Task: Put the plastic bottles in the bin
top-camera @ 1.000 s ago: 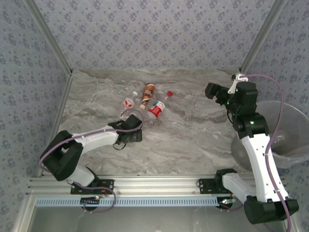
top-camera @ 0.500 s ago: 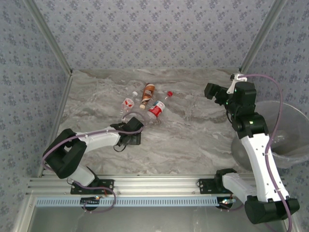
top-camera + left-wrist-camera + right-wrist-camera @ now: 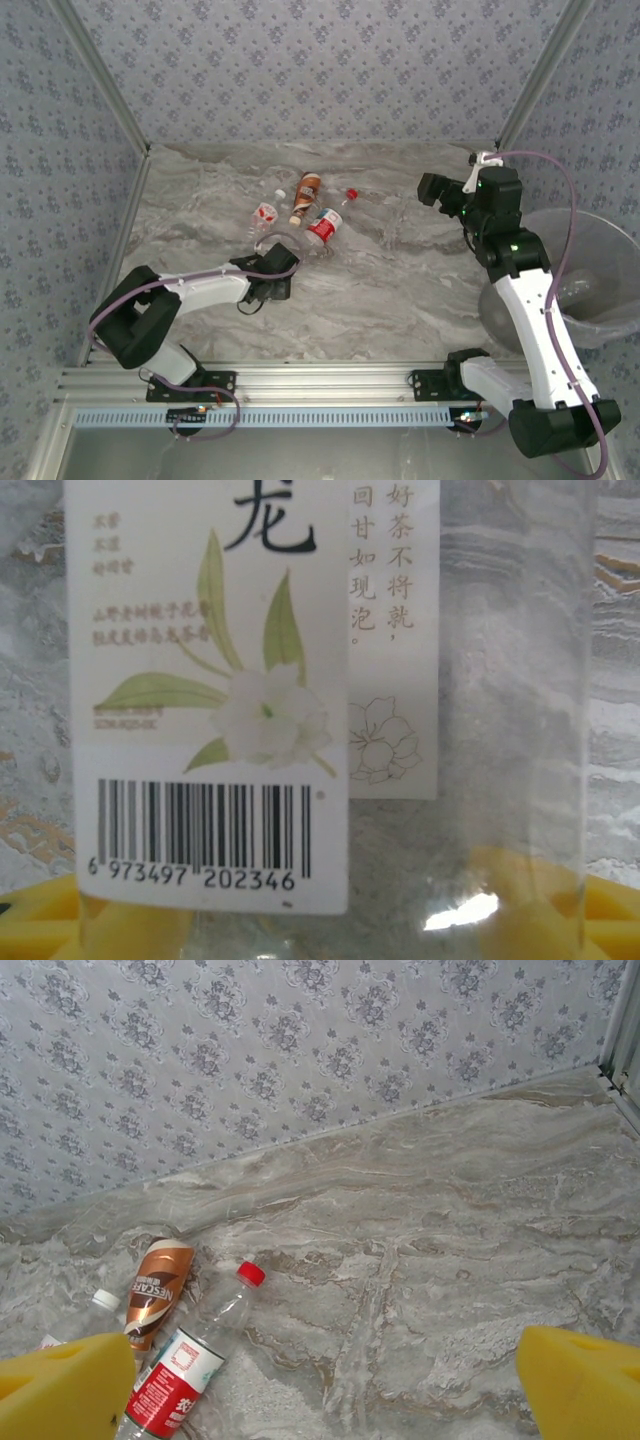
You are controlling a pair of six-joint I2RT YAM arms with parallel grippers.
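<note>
Left gripper point(image 3: 274, 264) sits low on the table point(image 3: 400, 300), left of middle. Its jaws are about bottle-wide, 1 either side of a clear white-labelled bottle point(image 3: 330, 730); cannot tell if the pads actually clamp it. Right gripper point(image 3: 320, 1390) is up over the far right part, jaws wide apart, nothing in them. 3 more bottles lie near the far edge, middle: brown-labelled bottle point(image 3: 160, 1295), red-capped bottle point(image 3: 195, 1355) just beside it, white-capped bottle point(image 3: 103, 1302). Bin point(image 3: 610, 325) at the table's right edge.
</note>
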